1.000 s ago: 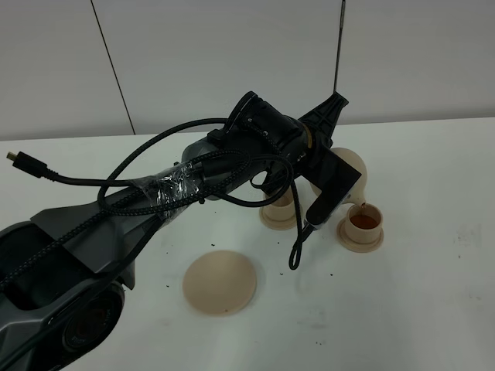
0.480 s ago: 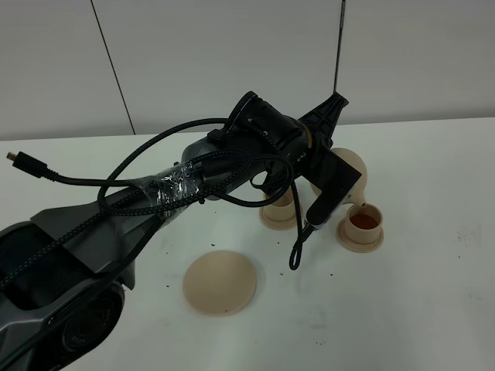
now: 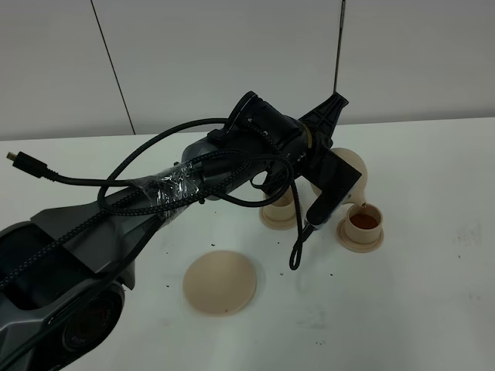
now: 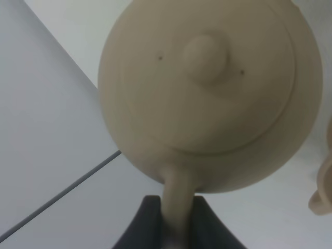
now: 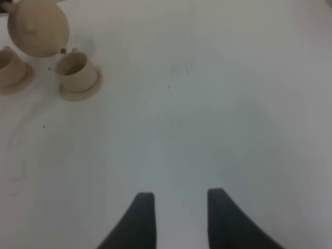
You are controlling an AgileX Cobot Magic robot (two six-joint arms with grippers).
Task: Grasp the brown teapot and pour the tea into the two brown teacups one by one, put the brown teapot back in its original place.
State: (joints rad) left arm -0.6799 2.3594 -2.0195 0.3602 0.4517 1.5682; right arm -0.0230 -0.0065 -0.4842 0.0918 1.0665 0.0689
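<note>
My left gripper (image 3: 338, 184) is shut on the loop handle of the brown teapot (image 3: 353, 165) and holds it tilted, spout down, over the right teacup (image 3: 364, 222). That cup stands on its small saucer with reddish tea in it. The other teacup (image 3: 280, 209) sits to its left, mostly hidden by the arm. The wide flat saucer (image 3: 220, 282) lies empty at the front. In the left wrist view the teapot (image 4: 207, 88) fills the picture, with its handle between my fingers (image 4: 148, 223). My right gripper (image 5: 179, 218) is open and empty, far from the teapot (image 5: 39, 26) and the cup (image 5: 75, 67).
A black cable with a plug (image 3: 23, 162) loops off the left arm above the white table (image 3: 433, 309). A cable loop (image 3: 298, 247) hangs close to the cups. A grey wall stands behind the table.
</note>
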